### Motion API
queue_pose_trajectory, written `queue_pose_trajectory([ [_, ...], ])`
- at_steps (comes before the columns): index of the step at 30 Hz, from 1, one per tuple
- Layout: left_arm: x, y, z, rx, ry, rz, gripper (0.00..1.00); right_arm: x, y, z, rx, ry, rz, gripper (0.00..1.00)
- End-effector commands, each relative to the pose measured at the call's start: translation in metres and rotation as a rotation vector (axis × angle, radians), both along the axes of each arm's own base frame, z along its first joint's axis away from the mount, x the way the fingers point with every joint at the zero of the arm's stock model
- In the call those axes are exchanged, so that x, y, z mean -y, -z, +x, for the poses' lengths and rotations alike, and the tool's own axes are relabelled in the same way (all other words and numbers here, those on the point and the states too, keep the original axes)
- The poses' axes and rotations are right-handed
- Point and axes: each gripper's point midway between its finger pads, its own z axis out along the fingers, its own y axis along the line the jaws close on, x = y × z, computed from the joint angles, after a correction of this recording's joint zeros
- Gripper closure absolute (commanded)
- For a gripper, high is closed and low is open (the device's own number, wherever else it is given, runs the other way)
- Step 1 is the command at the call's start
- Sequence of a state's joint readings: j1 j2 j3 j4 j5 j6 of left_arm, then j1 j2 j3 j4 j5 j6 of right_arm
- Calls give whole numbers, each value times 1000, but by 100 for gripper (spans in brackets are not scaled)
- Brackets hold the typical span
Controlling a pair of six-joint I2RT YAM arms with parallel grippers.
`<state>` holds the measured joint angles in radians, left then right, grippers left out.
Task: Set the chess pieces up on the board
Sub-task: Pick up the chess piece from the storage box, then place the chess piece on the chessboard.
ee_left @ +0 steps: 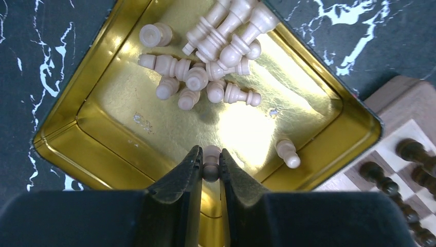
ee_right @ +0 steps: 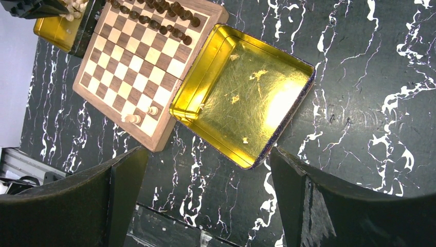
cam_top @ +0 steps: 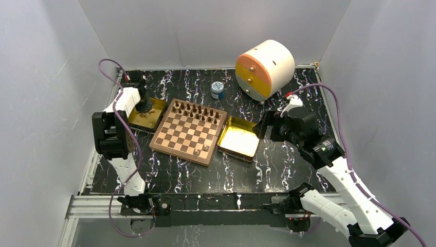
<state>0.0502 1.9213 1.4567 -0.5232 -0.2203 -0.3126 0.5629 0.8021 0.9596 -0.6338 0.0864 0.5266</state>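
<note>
The board [cam_top: 188, 131] lies mid-table with dark chess pieces [cam_top: 198, 111] filling its two far rows and two pale pieces [cam_top: 201, 150] near its front right corner. My left gripper [ee_left: 210, 163] is down inside the gold tray [ee_left: 97, 131] left of the board, shut on a pale pawn [ee_left: 211, 165]. Several more pale pieces [ee_left: 216, 62] lie heaped at the tray's far side, and one pale pawn [ee_left: 287, 153] lies alone near its right wall. My right gripper [ee_right: 208, 185] hangs open above the table, just to the right of the empty gold tray [ee_right: 246, 95] right of the board.
A round white and orange drum [cam_top: 265, 69] sits at the back right, with a small blue-lidded jar [cam_top: 217, 90] beside it. White walls close in the table on three sides. The board's edge with dark pieces [ee_left: 406, 175] shows at the left wrist view's right.
</note>
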Motion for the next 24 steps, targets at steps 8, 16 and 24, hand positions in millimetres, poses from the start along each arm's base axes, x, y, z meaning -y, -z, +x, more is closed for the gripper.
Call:
queue_pose_trajectory([
  [8, 33, -81, -11, 132, 120, -103, 88, -4, -16, 6, 46, 6, 45, 1],
  [16, 79, -85, -43, 63, 260, -115, 88, -1, -14, 7, 53, 15, 28, 1],
  [24, 130, -88, -75, 46, 418, -127, 88, -4, -13, 10, 50, 9, 34, 1],
])
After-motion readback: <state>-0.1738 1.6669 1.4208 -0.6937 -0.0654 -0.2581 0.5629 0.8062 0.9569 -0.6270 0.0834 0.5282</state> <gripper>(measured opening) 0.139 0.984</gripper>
